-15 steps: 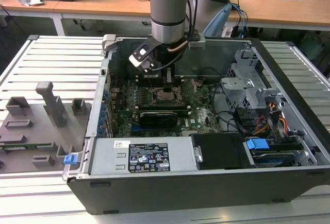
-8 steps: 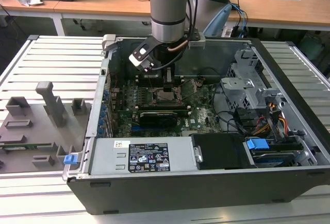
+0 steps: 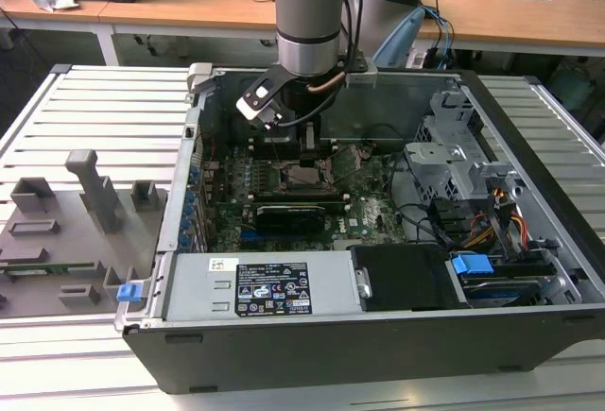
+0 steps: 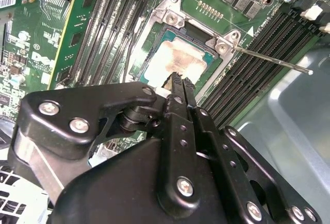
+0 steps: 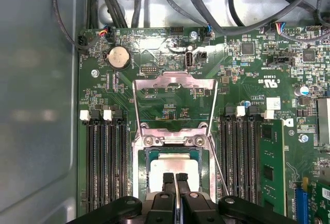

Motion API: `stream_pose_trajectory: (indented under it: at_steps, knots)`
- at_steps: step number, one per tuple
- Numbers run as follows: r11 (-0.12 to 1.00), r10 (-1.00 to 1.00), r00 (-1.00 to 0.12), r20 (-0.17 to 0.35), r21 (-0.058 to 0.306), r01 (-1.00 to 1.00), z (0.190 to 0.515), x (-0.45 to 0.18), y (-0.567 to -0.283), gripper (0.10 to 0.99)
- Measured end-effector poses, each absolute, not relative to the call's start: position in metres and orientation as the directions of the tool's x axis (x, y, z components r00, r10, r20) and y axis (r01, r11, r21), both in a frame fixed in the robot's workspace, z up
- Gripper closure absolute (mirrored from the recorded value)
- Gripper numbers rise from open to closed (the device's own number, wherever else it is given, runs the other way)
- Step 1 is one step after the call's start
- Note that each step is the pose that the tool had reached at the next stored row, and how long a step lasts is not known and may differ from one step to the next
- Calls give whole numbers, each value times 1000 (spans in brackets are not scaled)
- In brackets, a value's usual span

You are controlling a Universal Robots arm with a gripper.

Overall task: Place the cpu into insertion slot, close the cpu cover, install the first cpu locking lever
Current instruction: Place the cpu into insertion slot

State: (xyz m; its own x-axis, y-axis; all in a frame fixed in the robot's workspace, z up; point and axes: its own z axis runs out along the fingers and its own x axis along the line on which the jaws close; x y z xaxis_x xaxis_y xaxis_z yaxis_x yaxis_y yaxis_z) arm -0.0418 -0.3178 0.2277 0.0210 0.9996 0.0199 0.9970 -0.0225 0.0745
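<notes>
A grey metal table [image 3: 104, 99] with long slats is carrying everything here. An open black computer case [image 3: 378, 345] is lying directly on the slats, taking up the middle and the 3 o'clock part of the table. At 9 o'clock from the case, just beside its wall, a flat grey fixture plate [image 3: 47, 241] is resting on the table. Several grey blocks [image 3: 90, 184] are standing upright on this plate. A small blue clip [image 3: 128, 291] is sitting at the plate's 4 o'clock corner.

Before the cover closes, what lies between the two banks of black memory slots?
In the first wrist view, the insertion slot with the cpu in it, the gripper over it.
</notes>
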Motion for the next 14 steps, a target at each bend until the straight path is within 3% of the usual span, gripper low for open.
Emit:
stream_pose_trajectory:
  at_steps: [14]
  knots:
    - [-22, 1000, 21, 20, 74, 997, 231, -42, -318, 933]
